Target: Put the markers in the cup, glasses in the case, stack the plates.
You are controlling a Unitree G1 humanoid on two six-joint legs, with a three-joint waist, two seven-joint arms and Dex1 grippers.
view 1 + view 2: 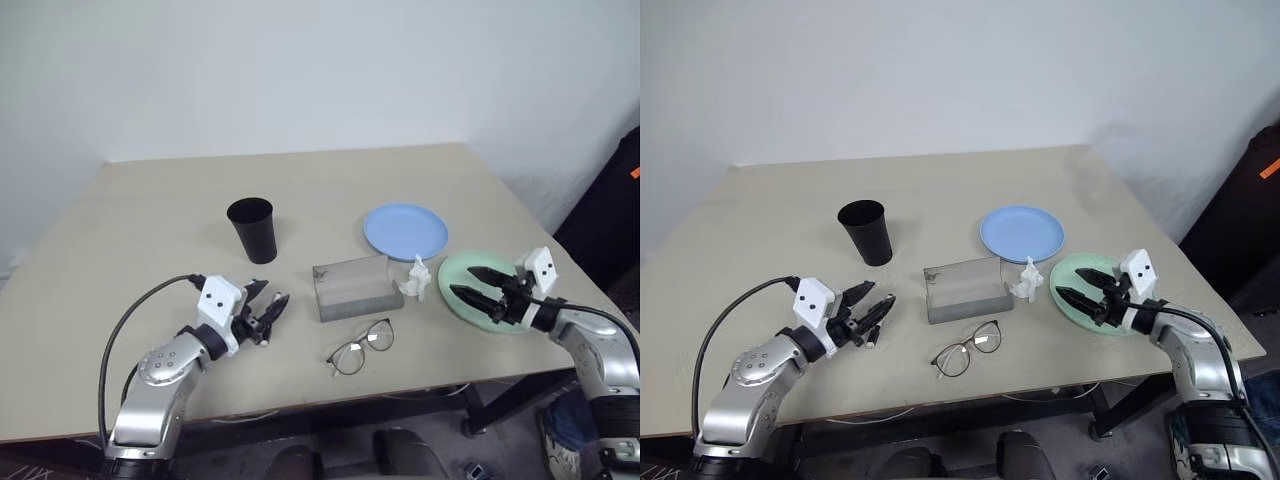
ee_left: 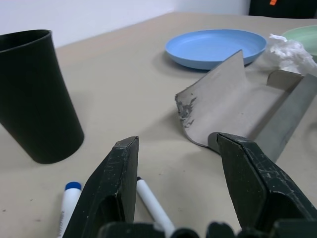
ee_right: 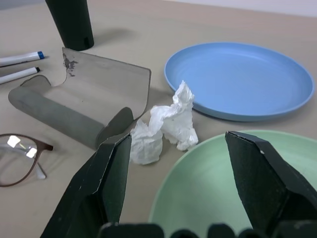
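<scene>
On your beige table [image 1: 150, 230], listed from the robot's left:

- Black tapered plastic cup [image 1: 252, 229], upright.
- Two white-barrelled markers [image 2: 148, 201] (one blue-capped, one black-tipped), lying flat under the left gripper [image 1: 265, 310], whose jaws stand spread and empty.
- Grey rectangular case [image 1: 350, 287], lid up, mid-table.
- Thin wire-framed glasses [image 1: 360, 346], near the table's front edge, just before the case.
- Crumpled white tissue [image 1: 416, 277], beside the case.
- Light blue round plate [image 1: 405, 231].
- Mint green round plate [image 3: 208, 188], under the right gripper [image 1: 478, 283], jaws wide, grasping nothing.
</scene>
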